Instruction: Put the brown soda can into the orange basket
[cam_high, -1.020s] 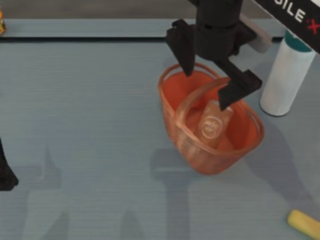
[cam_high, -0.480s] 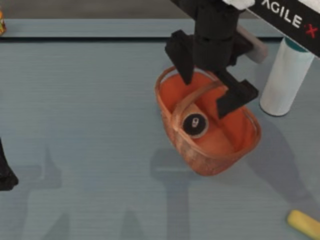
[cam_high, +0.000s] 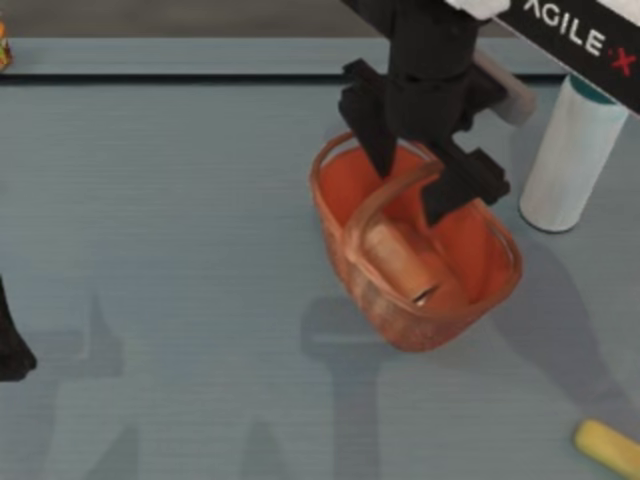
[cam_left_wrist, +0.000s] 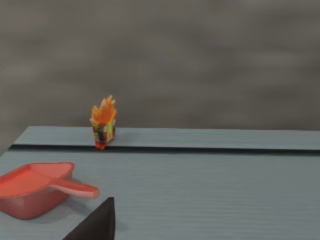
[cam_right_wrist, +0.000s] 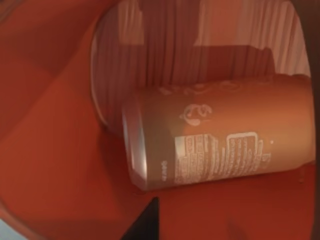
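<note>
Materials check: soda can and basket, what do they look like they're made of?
Brown soda can: likely thin metal, satin tan coat; soft sheen, printed label, rolled end rim. Orange basket: looks like woven wicker or moulded plastic; ribbed weave on the outer wall, matte smooth interior.

The grey-blue table (cam_high: 180, 200) fills nearly the whole top view, with a dark groove running across it near the upper edge. The orange basket (cam_high: 400, 325) stands on it right of centre. A tall white bottle (cam_high: 570, 160) with a teal cap stands upright at the upper right, near the basket but apart from it. A yellow object (cam_high: 608, 447) lies in the lower right corner. A small colourful item (cam_high: 4, 48) sits at the upper left edge. In the left wrist view a red scoop (cam_left_wrist: 35, 189) rests on the table.
</note>
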